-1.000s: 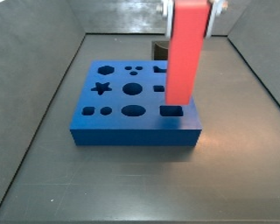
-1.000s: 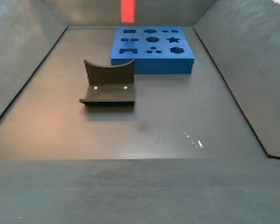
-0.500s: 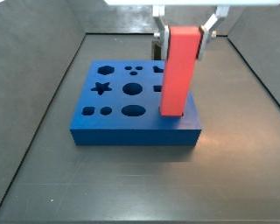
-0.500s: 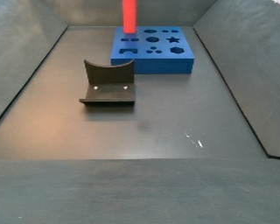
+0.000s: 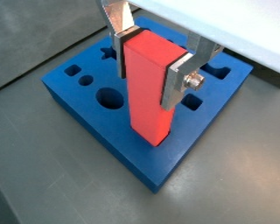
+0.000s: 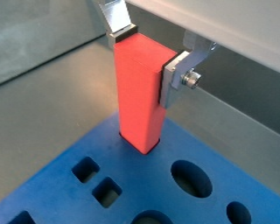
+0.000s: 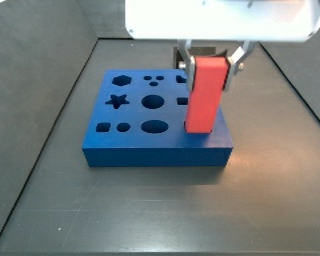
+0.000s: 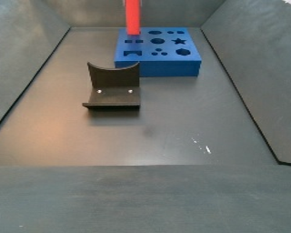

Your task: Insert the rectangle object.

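Lowering further, gripper (image 7: 210,55) holding rectangle object (image 7: 204,95) into blue board (image 7: 136,145)

The long red-orange rectangular bar (image 5: 149,92) looks like smooth matt plastic. The gripper (image 5: 152,54), above the blue board, clamps the bar with flat silver fingers (image 6: 178,76) of bare brushed metal. The blue board with cut-out holes (image 7: 129,140) looks matt. The dark grey floor (image 8: 173,127) shows a faint sheen.
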